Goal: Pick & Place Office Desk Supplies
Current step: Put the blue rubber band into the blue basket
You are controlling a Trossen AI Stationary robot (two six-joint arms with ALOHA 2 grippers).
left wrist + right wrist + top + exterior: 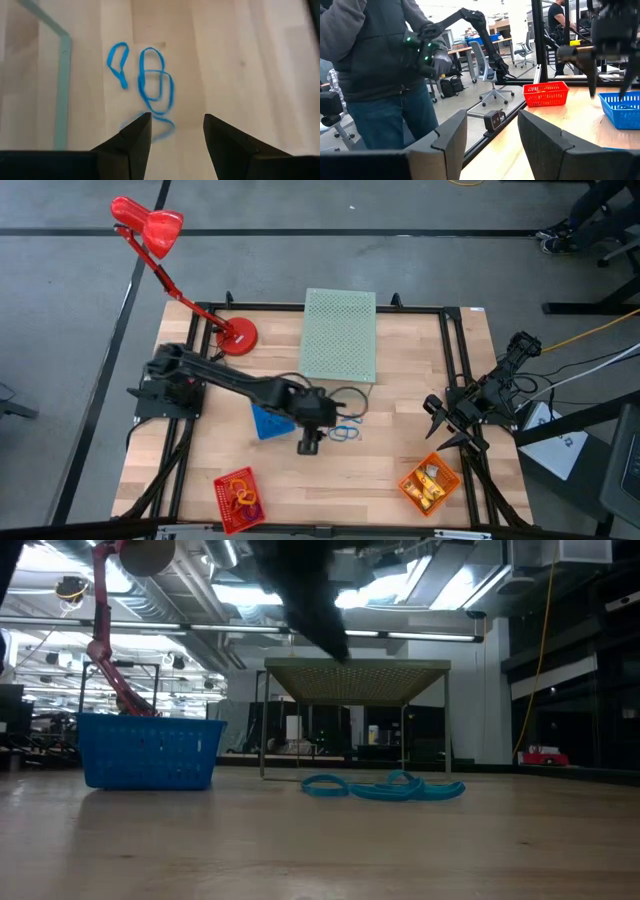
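Note:
Several blue rubber-band loops (345, 430) lie flat on the wooden table near its middle; they also show in the left wrist view (155, 87) and in the low view (385, 787). My left gripper (172, 132) is open and hovers just above them, touching nothing; in the high view it (309, 443) stands beside the loops, toward the table's near edge. The blue mesh basket (268, 421) stands just left of it. My right gripper (487, 132) is open and empty at the table's right edge (440, 420).
A red mesh basket (239, 498) with coloured loops stands at the near left, an orange basket (429, 483) with yellow pieces at the near right. The pale green perforated box (340, 333) stands at the far middle, a red desk lamp (236, 335) at the far left. A person stands beyond the table in the right wrist view (380, 70).

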